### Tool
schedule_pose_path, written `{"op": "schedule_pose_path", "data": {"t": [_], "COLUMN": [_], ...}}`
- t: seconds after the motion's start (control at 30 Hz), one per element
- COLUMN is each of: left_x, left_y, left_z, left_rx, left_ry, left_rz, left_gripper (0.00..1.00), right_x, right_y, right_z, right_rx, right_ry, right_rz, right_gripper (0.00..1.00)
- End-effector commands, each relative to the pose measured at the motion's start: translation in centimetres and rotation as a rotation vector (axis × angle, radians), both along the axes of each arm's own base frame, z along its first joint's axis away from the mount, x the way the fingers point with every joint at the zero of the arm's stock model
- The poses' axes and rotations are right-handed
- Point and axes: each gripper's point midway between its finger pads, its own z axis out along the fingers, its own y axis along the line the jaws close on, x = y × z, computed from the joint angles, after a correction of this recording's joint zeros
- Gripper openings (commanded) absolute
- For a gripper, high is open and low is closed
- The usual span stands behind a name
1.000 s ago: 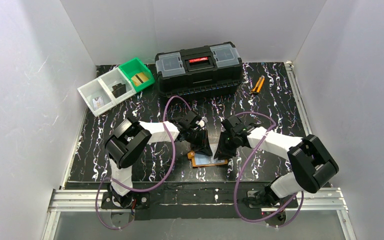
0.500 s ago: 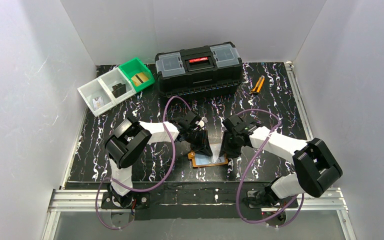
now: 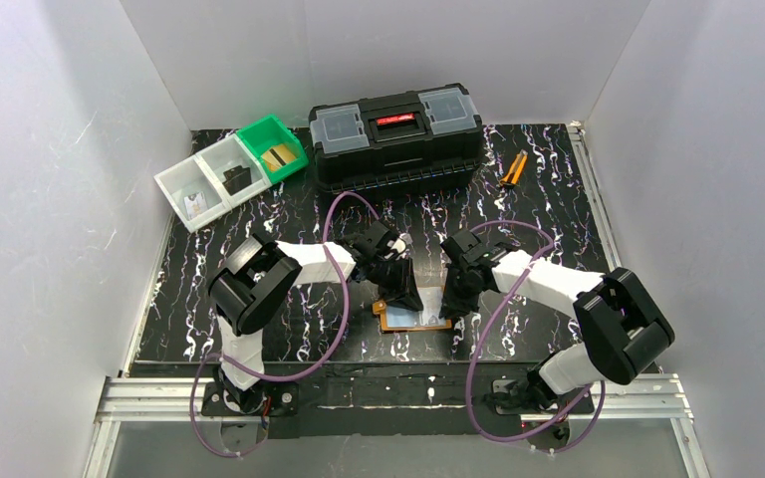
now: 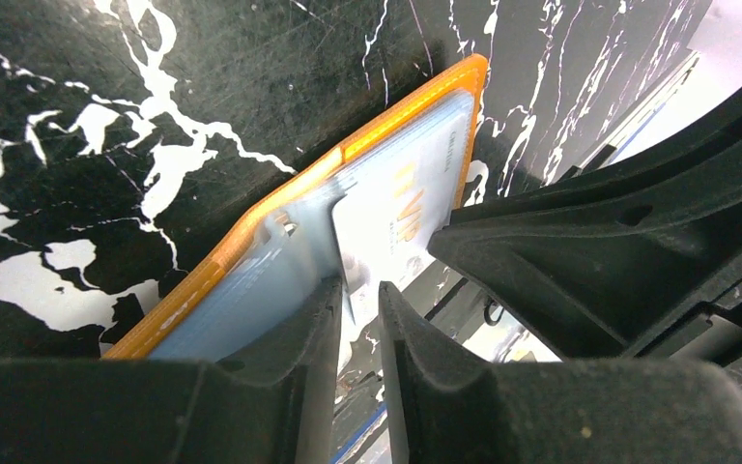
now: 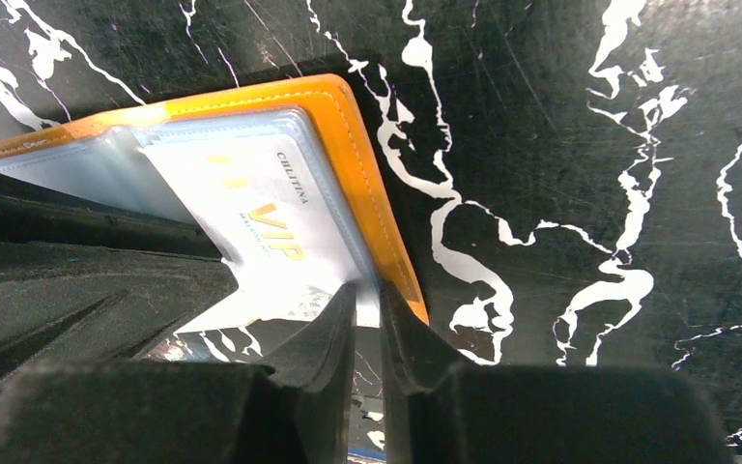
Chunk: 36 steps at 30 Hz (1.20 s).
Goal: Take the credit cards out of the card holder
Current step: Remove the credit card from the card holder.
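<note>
From above, the orange card holder [image 3: 416, 320] lies open on the black table [image 3: 289, 329], low in the middle. The left gripper [image 3: 401, 291] and right gripper [image 3: 455, 299] are almost closed on the pale card inside it. It has not moved, but the right arm swung back a little to the left.

Left wrist: the jaws are almost together at the bottom middle, nipping a thin pale edge inside the card holder [image 4: 251, 232].

Right wrist: the jaws are squeezed on the bottom edge of a pale card [image 5: 261, 227] that sticks out.

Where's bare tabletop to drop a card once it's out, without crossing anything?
Widest bare patch: right side, between the pliers, toolbox and right arm. Another on the left, between the white bins and left arm. Crowded: centre, where the left gripper and right gripper meet at the card holder.
</note>
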Motion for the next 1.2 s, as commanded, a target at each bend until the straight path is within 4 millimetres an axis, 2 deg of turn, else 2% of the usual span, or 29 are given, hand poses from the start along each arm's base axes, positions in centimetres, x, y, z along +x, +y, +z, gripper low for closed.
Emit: {"op": "schedule_pose_path", "data": {"t": [0.0,0.17,0.43,0.53,0.7,0.97,1.17], "left_x": [-0.7,-0.7,-1.3,-1.2,-0.9,-0.9,-1.0], "left_y": [0.9,2.9,2.0,0.8,-0.3,-0.5,0.4], "left_z": [-1.1,-2.4,-3.2,-2.4,-0.4,1.7,2.0], "left_rx": [0.041,0.159,0.094,0.026,-0.057,-0.132,-0.097], "left_ry": [0.013,-0.011,0.041,0.057,0.062,0.07,0.048], "left_rz": [-0.013,-0.024,-0.013,-0.001,0.017,0.022,0.016], "left_gripper": [0.21,0.22,0.17,0.14,0.11,0.0,0.0], "right_x": [0.2,-0.3,-0.5,-0.5,-0.3,-0.5,-0.5], "right_y": [0.6,0.3,1.5,2.3,2.3,1.7,0.7], "right_z": [-0.6,-1.4,-1.7,-1.7,-1.7,-2.3,-2.5], "right_rx": [0.011,-0.004,0.059,0.09,0.082,0.052,0.011], "right_ry": [0.009,0.033,0.056,0.068,0.063,0.073,0.075], "right_rz": [-0.004,-0.008,0.006,0.013,0.016,0.007,-0.011], "right_gripper": [0.19,0.14,0.11,0.1,0.09,0.08,0.06]}}
